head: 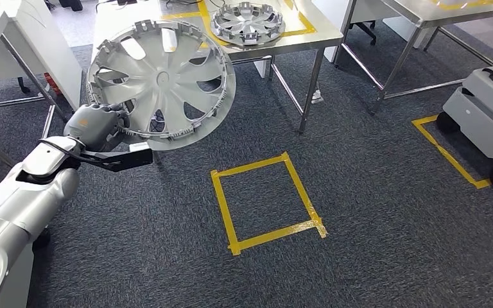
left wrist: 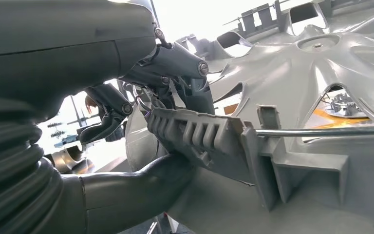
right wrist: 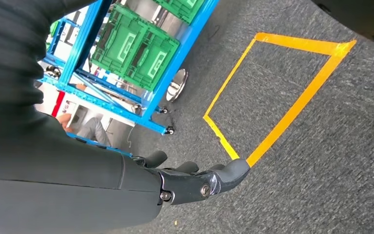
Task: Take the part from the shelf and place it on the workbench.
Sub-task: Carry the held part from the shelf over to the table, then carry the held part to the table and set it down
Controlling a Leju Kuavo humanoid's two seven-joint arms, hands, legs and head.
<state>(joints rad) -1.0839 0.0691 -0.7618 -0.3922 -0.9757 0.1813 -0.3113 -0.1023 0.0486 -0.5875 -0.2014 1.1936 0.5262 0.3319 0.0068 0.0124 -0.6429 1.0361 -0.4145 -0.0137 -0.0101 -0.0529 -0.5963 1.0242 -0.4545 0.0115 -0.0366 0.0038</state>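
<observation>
My left hand [head: 97, 126] grips the lower rim of a silver wheel cover [head: 160, 80], holding it up on edge with its spoked inner face towards me. The left wrist view shows that hand's fingers [left wrist: 175, 63] and thumb clamped on the ribbed rim of the wheel cover [left wrist: 292, 97]. A second silver wheel cover [head: 248, 23] lies flat inside a yellow tape outline on the steel workbench [head: 308, 40] ahead. My right hand [right wrist: 195, 183] hangs beside me over the carpet, fingers apart and holding nothing.
A yellow tape square [head: 266, 202] marks the grey carpet in front of me. A grey wheeled cart [head: 488, 122] stands at the right. A blue shelf with green crates [right wrist: 136, 46] appears in the right wrist view. More steel tables stand at the left and far right.
</observation>
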